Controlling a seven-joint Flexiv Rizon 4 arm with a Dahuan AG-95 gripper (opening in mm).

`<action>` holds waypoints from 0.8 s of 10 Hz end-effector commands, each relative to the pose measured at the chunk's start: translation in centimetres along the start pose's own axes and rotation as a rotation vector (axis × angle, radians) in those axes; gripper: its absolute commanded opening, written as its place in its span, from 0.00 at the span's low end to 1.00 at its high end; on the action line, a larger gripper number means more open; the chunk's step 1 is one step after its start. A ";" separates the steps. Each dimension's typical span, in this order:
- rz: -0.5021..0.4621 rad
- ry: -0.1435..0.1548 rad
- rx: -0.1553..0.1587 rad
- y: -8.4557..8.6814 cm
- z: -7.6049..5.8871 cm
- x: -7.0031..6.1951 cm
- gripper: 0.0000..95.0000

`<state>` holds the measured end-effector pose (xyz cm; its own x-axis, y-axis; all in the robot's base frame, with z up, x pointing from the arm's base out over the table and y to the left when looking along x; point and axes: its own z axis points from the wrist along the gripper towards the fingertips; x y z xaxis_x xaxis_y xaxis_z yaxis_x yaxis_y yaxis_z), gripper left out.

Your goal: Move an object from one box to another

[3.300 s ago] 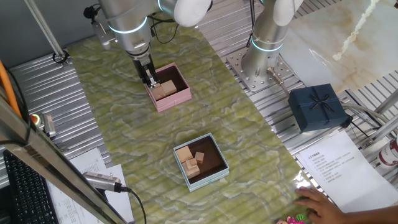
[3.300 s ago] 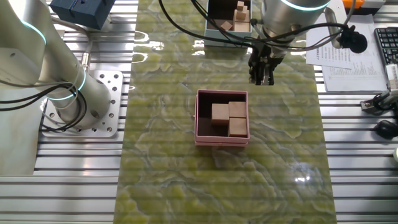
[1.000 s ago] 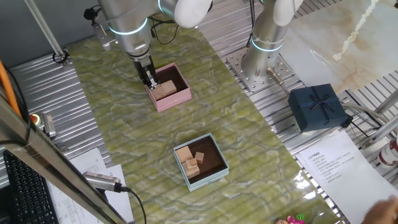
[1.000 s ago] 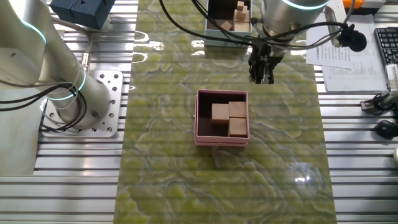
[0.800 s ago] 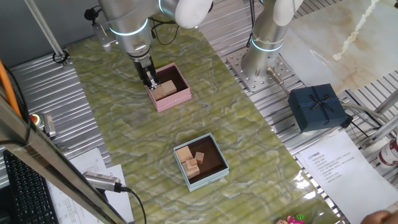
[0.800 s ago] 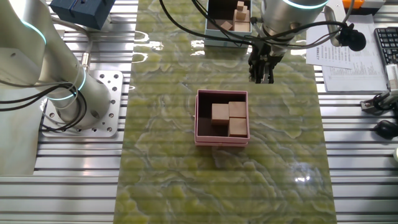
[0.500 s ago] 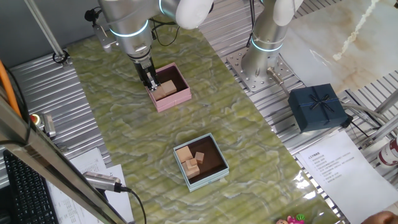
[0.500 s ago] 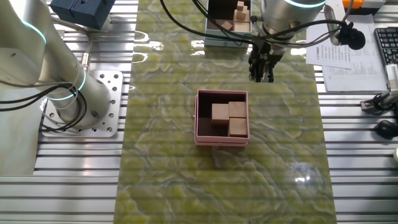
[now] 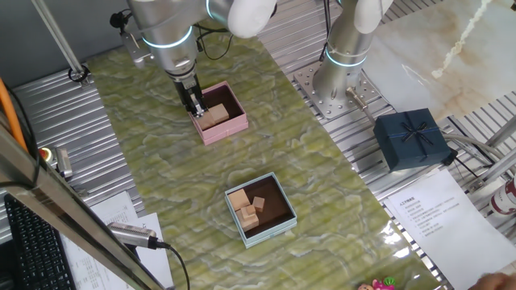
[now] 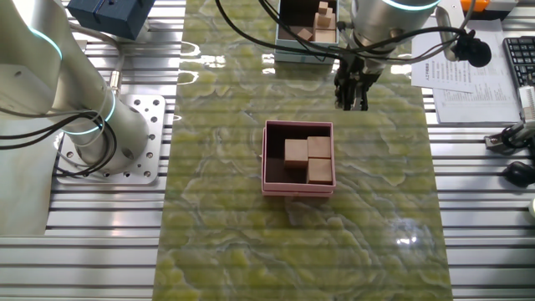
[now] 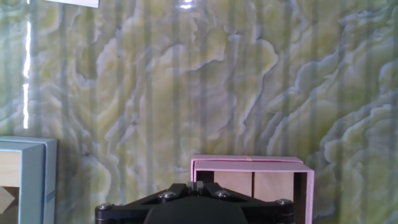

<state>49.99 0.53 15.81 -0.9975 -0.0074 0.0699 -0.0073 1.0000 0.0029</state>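
Note:
The pink box (image 9: 218, 113) holds three pale tan wooden cubes (image 10: 296, 153) packed toward one side of its dark inside. It also shows in the other fixed view (image 10: 298, 186) and in the hand view (image 11: 252, 165), where two cubes (image 11: 273, 186) are visible. My gripper (image 10: 351, 94) hangs above the mat just outside the pink box's wall (image 9: 193, 103). Its fingers (image 11: 198, 184) are pressed together and hold nothing. The light blue-green box (image 9: 260, 209) stands apart on the mat with pale tan wooden blocks (image 9: 244, 208) inside; it also shows in the other fixed view (image 10: 306, 48) and in the hand view (image 11: 45, 180).
A navy gift box with a bow (image 9: 413, 138) sits off the mat on the metal table. A second arm's base (image 9: 337, 68) stands beside the mat. Papers (image 9: 435, 213) lie at one end, with a person's hand (image 9: 496, 279) at the frame edge.
The gripper has stayed almost still, shut, beside the pink box. The person's hand near the papers has pulled back toward the frame edge.

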 end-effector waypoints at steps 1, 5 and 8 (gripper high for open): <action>0.002 -0.002 -0.001 -0.1 0.1 0.1 0.00; -0.008 -0.001 -0.001 -0.5 0.2 0.2 0.00; -0.009 -0.001 0.000 -0.7 0.3 0.3 0.00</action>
<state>49.66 -0.12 15.52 -0.9974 -0.0164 0.0701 -0.0162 0.9999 0.0040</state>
